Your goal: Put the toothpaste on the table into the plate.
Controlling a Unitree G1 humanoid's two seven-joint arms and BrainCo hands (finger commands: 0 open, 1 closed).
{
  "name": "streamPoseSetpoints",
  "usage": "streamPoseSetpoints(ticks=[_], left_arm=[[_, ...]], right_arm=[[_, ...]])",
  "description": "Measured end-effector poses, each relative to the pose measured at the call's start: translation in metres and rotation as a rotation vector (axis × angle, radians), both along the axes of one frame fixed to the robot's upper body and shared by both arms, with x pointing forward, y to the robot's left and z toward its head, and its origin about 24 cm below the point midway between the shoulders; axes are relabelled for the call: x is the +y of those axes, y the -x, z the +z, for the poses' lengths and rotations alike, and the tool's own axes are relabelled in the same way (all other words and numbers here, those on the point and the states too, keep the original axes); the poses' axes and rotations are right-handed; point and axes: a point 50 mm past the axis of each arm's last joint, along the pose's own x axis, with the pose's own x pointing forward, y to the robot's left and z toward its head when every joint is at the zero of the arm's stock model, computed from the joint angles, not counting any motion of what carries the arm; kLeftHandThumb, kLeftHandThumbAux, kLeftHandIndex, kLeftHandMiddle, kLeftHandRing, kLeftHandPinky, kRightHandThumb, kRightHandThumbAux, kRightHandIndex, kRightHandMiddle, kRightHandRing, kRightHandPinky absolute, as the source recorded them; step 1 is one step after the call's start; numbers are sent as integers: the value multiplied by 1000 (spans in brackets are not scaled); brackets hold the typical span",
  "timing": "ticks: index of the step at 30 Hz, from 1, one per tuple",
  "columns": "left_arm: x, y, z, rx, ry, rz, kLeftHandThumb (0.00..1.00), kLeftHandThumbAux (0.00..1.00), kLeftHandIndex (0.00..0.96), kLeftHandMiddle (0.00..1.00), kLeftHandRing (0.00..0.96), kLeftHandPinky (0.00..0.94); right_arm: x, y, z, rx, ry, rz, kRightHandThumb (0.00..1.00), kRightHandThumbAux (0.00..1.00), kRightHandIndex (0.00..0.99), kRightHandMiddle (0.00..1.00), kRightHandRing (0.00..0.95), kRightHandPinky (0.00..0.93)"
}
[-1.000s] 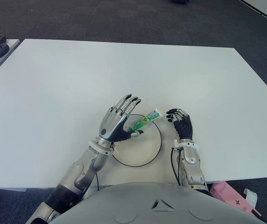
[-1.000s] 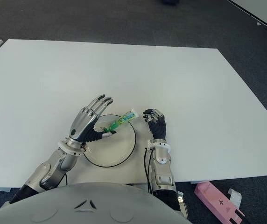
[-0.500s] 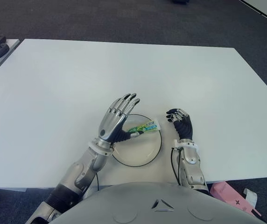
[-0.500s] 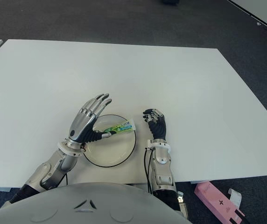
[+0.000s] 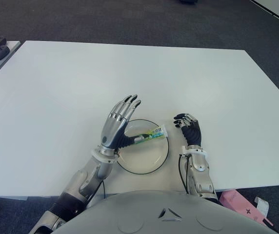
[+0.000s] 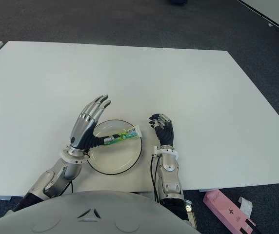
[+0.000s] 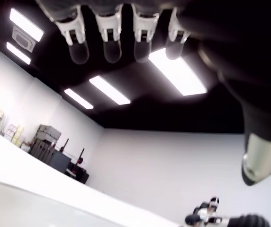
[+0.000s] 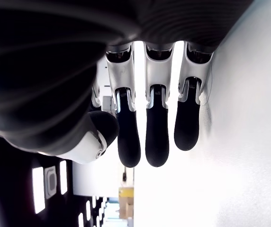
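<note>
One end of the toothpaste (image 5: 149,135) meets the spread-fingered left hand (image 5: 118,124) — its long axis crosses the plate (image 5: 151,161) toward the right hand (image 5: 189,127), fingers curled.

White table (image 5: 56,83) — plate (image 5: 151,163) near its front

A smooth matt white tabletop (image 5: 71,83) carries a glossy white round plate with a dark rim (image 5: 155,158). The green-and-white printed toothpaste tube (image 5: 149,135) looks like shiny plastic. The brushed silver metal left hand (image 5: 116,127) has black rubbery-looking fingertips (image 5: 131,99).
</note>
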Motion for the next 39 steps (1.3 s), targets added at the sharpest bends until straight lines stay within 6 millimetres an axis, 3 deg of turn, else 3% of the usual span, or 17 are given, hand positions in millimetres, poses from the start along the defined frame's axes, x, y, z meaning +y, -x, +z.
streamPoseSetpoints(ticks=[7,12,14,17,20,22,39], left_arm=[[11,3,7,32,319,108,0,701,79,127,124,147],[23,9,1,123,537,250,8,812,214,221,210,241],[29,10,-3,159,635,316,40,865,317,284,272,316],[37,9,-10,202,762,383,479,768,390,354,335,374],[44,9,-17,238,854,423,627,735,416,395,371,400],[48,10,-21,257,905,445,664,726,423,415,387,411],[69,13,-30,312,994,514,702,718,431,521,502,507]], right_arm=[[1,0,0,-2,0,4,708,730,427,484,485,483],[0,0,0,-7,2,6,709,731,428,493,498,504],[0,0,-1,-6,4,10,709,731,428,495,501,506],[0,0,-1,-6,6,17,709,731,428,497,505,509],[0,0,-1,-9,5,19,709,731,428,497,506,509],[0,-1,-2,-11,5,20,709,731,428,496,505,507],[-1,-2,-2,-11,10,28,709,731,428,500,514,520]])
